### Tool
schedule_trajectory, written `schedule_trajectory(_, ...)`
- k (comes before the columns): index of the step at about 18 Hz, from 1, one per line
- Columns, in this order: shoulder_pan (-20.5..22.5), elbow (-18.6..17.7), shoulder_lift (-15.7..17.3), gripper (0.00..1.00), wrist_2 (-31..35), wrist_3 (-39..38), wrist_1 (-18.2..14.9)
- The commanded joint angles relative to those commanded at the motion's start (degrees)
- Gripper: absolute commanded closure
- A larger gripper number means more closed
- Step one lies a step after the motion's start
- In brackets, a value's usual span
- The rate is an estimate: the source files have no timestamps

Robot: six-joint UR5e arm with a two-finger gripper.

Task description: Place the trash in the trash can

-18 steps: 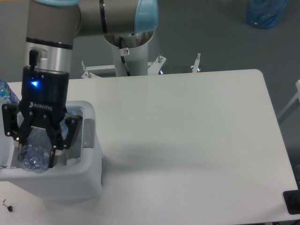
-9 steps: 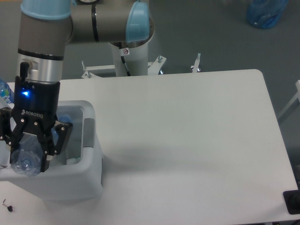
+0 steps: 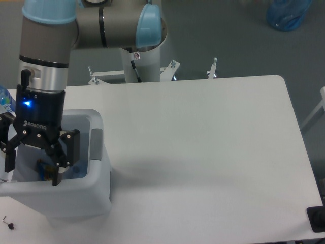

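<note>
From the fixed camera, the gripper (image 3: 31,170) is hanging over the open mouth of the trash can (image 3: 96,195), which is sitting at the left edge of the table (image 3: 203,132), and its two fingers (image 3: 65,152) are standing spread wide with nothing between them. The bottle is not showing clearly anywhere: only something dark with a bluish tint is lying low inside the bin beneath the fingers, too dim to name, and the crumpled wrapper cannot be picked out either, so the trash is probably inside but that is a judgement. The main risk from here is the spread fingers catching the bin's rim or the grey latch tab (image 3: 96,145) as the arm is lifting away, since the fingertips are reaching down close to the opening; a sideways pull could drag or tip the light bin off the table's corner. Around it, a blue-labelled bottle (image 3: 4,100) is peeking in at the far left edge just beside the arm, a small dark object (image 3: 7,222) is lying by the bin's near corner, and a blue bag (image 3: 288,12) is resting on the floor well apart; none of these is blocking a straight lift.
</note>
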Motion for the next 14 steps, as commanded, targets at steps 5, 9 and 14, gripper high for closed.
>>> schedule_trajectory(5, 7.1, -1.2, 0.0, 0.0, 8.7, 6.2, -0.4)
schedule_trajectory(9, 11.3, -5.2, 0.0, 0.0, 16.8, 14.8, -0.4)
schedule_trajectory(14, 16.3, -8.2, 3.2, 0.0, 18.9, 27.0, -5.5)
